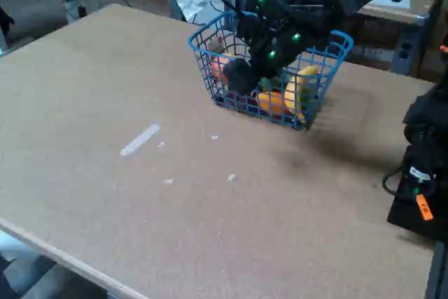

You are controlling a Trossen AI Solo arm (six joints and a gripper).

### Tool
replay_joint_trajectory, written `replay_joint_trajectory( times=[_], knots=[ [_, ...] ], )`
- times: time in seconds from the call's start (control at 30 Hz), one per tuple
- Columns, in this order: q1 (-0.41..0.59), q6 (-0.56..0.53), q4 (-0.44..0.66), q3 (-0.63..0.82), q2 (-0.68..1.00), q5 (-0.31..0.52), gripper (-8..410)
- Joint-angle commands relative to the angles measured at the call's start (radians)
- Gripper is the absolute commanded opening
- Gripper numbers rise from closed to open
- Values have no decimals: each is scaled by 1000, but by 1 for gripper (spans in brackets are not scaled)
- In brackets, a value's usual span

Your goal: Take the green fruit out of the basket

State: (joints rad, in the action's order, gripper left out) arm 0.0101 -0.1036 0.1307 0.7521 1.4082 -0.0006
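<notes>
Gripper (241,75) above basket (329,68), banana (301,89) beside.

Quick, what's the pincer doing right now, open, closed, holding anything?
Pincer: above the basket, its fingers hidden by the arm; part open, but whether holding anything cannot be told.

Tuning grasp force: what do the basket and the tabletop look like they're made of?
Basket: looks like metal wire with a glossy blue coating; the open grid sides and thin rounded rim suggest it. Tabletop: matte tan board, likely fibreboard or particleboard, with a flat, even, grainless surface. Neither is certain from this view.
</notes>
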Motion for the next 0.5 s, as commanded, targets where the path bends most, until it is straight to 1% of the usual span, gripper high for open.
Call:
replay_joint_trajectory(
  times=[0.0,0.47],
  knots=[
    [-5,0,0,1,-1,-2,220],
    [-8,0,0,1,-1,-10,220]
  ],
)
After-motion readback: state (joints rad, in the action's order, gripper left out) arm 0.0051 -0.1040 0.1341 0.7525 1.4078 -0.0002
